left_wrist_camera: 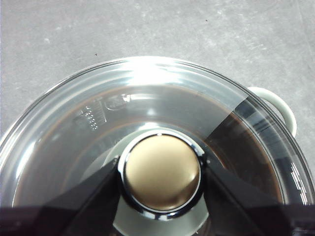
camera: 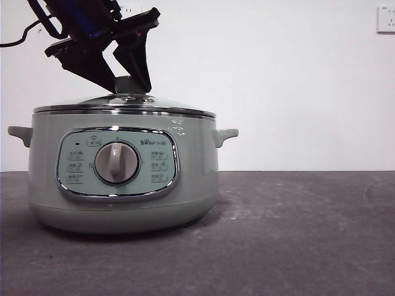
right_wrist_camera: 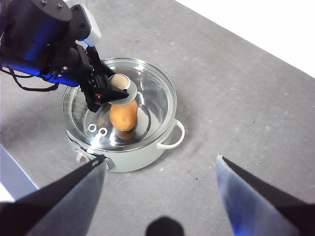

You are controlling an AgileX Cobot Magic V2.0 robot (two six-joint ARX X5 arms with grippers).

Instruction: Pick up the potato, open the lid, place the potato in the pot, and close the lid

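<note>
The pale green pot stands on the dark table with the glass lid seated flat on its rim. My left gripper comes down from the upper left, its jaws shut against both sides of the lid's knob. In the right wrist view the orange-brown potato shows through the glass, lying inside the pot. My right gripper hovers high above and beside the pot, open and holding nothing.
A side handle sticks out from each side of the pot. Bare grey table stretches to the right of the pot. A white wall with a socket stands behind.
</note>
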